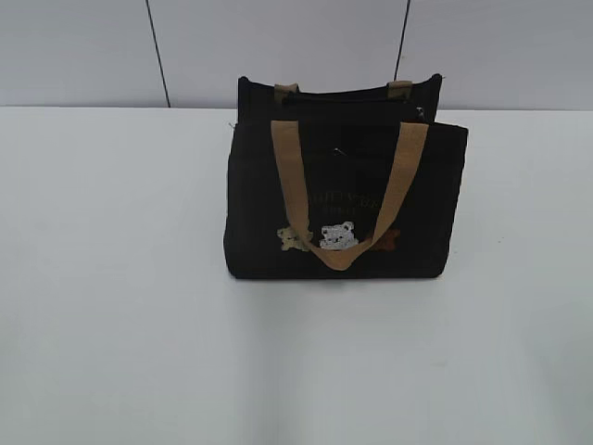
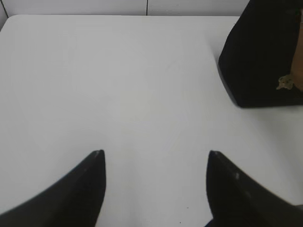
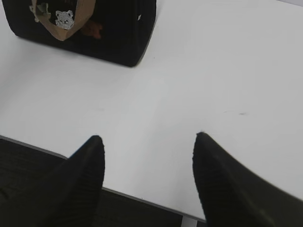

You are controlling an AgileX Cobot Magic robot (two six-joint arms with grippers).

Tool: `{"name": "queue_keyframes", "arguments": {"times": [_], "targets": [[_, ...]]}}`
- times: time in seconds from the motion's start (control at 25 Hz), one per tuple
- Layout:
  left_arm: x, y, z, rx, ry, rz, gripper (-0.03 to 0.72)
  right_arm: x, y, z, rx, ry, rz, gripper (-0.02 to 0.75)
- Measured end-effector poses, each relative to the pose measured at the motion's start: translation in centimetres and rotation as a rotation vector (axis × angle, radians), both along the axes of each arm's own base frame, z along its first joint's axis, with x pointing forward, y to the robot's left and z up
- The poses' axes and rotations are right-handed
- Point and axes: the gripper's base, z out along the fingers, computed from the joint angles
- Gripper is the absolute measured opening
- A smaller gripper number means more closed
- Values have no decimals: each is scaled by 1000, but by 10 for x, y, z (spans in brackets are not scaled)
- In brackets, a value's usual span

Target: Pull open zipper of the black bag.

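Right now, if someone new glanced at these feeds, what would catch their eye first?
The black bag stands alone mid-table, its tan handle drooping over three little bear patches. Both wrist views show it off in a corner, with the open left gripper and right gripper over the bare white table, holding nothing.

Exterior view: slants down from the front at the white tabletop point(image 1: 111, 324), facing the small boxy black fabric bag with tan webbing handles point(image 1: 417, 204) at mid-distance. Left wrist view: low over the table, bag's corner at upper right point(image 2: 255, 61). Right wrist view: above the near table edge, bag at upper left point(image 3: 123, 33). All three share bag and tabletop.
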Motion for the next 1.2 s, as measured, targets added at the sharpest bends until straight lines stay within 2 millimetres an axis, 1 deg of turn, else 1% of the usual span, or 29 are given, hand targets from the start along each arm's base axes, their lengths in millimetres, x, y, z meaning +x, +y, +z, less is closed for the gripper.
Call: {"name": "queue_keyframes", "arguments": {"times": [0.52,0.88,1.2], "targets": [[0,0,0,3,-3,-5,500,0,0,-1,-1,3,-1,450],[0,0,0,12,-4,80,500,0,1,-1,7,3,4,450],[0,0,0,13,-4,83,500,0,1,-1,8,3,5,450]]}}
